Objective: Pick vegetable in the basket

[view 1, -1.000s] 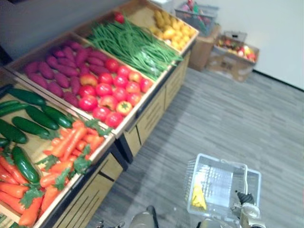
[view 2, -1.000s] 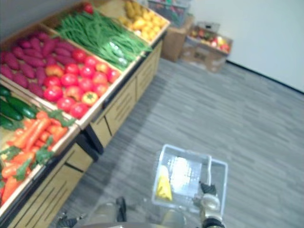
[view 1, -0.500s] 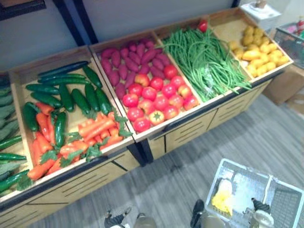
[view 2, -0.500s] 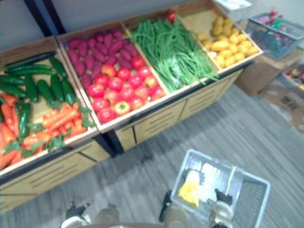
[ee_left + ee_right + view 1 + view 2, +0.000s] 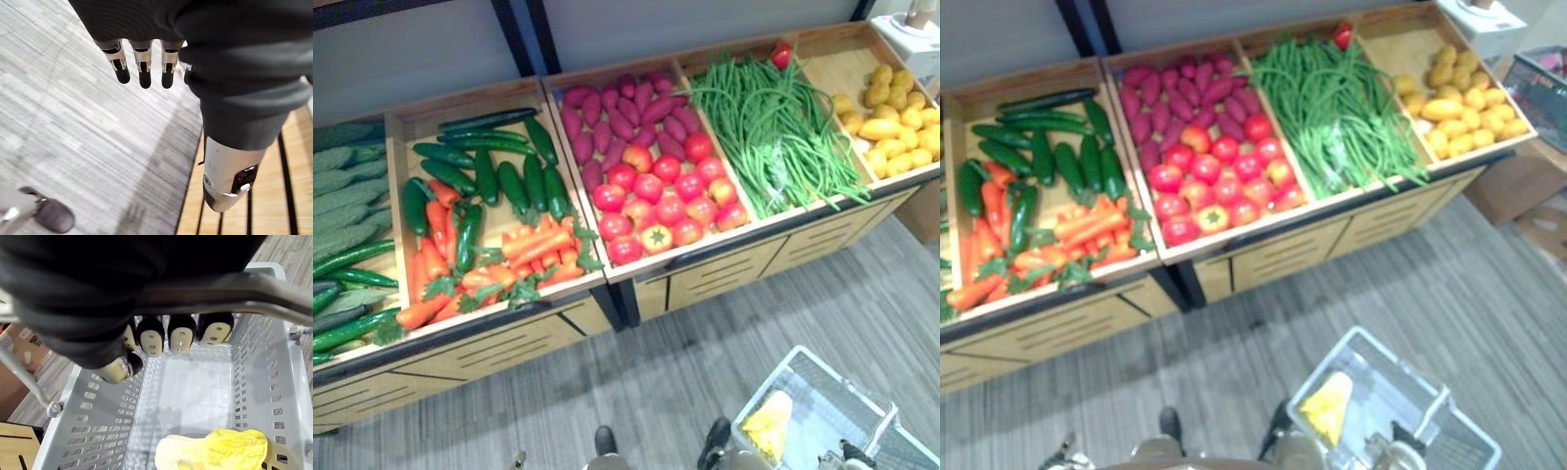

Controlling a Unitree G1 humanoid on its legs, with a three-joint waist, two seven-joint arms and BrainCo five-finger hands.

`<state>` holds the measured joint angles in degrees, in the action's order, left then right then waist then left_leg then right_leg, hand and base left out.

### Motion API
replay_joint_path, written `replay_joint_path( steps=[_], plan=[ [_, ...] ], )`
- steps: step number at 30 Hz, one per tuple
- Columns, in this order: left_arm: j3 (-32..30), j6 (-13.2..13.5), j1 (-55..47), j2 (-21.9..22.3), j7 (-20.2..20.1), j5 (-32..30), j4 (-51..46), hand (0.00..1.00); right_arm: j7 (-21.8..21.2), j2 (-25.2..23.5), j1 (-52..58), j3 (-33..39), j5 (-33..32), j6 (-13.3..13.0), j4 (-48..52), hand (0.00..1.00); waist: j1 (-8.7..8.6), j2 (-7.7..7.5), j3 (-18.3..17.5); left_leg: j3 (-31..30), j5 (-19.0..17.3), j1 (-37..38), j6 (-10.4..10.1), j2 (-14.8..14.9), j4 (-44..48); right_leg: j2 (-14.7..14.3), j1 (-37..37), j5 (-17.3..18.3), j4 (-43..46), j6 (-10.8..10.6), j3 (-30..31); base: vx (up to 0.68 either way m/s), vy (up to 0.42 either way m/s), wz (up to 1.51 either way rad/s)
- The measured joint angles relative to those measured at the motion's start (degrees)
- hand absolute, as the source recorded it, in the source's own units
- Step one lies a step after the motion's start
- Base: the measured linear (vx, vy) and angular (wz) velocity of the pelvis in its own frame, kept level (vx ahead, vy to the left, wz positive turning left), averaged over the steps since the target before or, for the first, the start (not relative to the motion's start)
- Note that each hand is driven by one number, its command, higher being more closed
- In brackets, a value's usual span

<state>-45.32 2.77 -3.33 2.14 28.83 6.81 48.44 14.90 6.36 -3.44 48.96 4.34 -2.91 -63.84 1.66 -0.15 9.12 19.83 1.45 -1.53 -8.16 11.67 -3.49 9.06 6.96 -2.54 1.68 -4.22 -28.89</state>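
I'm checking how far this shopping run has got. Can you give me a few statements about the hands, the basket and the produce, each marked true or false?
1. The right hand is curled round the basket handle. True.
2. The basket holds nothing. False: a yellow leafy vegetable lies in it.
3. The left hand grips a carrot. False: its fingers are straight and hold nothing, above the floor.
4. The tomatoes share a bin with the purple sweet potatoes. True.
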Motion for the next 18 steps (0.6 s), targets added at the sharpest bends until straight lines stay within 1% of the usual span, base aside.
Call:
replay_joint_path(
  steps=[2,5,10,13,14,16,18],
  plan=[
    [0.1,1.0,1.2,0.0,0.4,2.0,-1.7,0.0,0.3,-0.2,0.1,0.0,-0.1,0.0,0.2,1.0,-0.06,-0.03,0.0,-0.1,0.2,-0.2,0.3,-0.9,-0.5,0.8,0.2,-0.3,0.0,-0.4,-0.2,-0.02,0.078,0.09],
    [0.5,2.1,2.1,0.1,0.5,2.2,-3.5,0.0,0.3,-0.9,0.6,-0.5,-0.6,0.0,1.3,1.0,-0.03,-0.51,0.0,-0.4,0.2,-0.2,0.4,-1.8,-0.6,1.5,-0.2,-0.5,0.1,-0.7,-0.5,0.0,0.04,0.12],
    [1.1,2.0,1.9,0.3,0.6,2.6,-4.6,0.0,-0.6,-1.6,0.8,-2.9,-0.6,0.0,2.7,1.0,0.16,-1.34,0.0,-1.5,0.2,-0.2,0.5,-2.5,-0.8,2.2,-0.6,-0.5,0.3,-0.8,-1.1,0.02,0.016,0.1],
    [3.1,2.0,0.9,1.0,1.4,3.1,-8.5,0.0,-0.9,-2.4,0.7,-4.8,-0.7,-0.4,2.9,1.0,0.18,-1.56,-0.1,-1.6,0.1,0.1,0.6,-2.5,-0.8,2.1,-1.0,-0.5,0.2,-0.8,-1.2,0.01,-0.002,0.03],
    [3.8,2.0,0.5,1.6,1.7,3.0,-11.1,0.0,-1.1,-2.6,0.7,-5.2,-0.8,-0.4,2.9,1.0,0.18,-1.56,-0.1,-1.6,0.0,0.3,0.7,-2.5,-0.8,2.1,-1.2,-0.5,0.2,-0.8,-1.1,0.0,-0.006,-0.06],
    [6.0,2.1,-0.4,2.2,2.3,0.7,-15.6,0.0,-1.1,-2.8,0.7,-6.4,-0.9,-0.6,3.0,1.0,0.12,-1.57,-0.1,-1.6,-0.1,0.7,0.9,-2.5,-0.8,2.1,-1.3,-0.5,0.3,-0.8,-0.8,0.0,-0.006,-0.08],
    [9.7,2.1,-1.3,2.4,3.1,-3.3,-23.3,0.0,-1.1,-3.0,0.9,-7.4,-0.9,-1.2,3.7,1.0,0.08,-1.56,-0.1,-1.6,-0.1,0.6,0.9,-2.5,-0.7,2.1,-1.2,-0.5,0.3,-0.8,-0.7,0.0,-0.002,-0.02]
  ],
)
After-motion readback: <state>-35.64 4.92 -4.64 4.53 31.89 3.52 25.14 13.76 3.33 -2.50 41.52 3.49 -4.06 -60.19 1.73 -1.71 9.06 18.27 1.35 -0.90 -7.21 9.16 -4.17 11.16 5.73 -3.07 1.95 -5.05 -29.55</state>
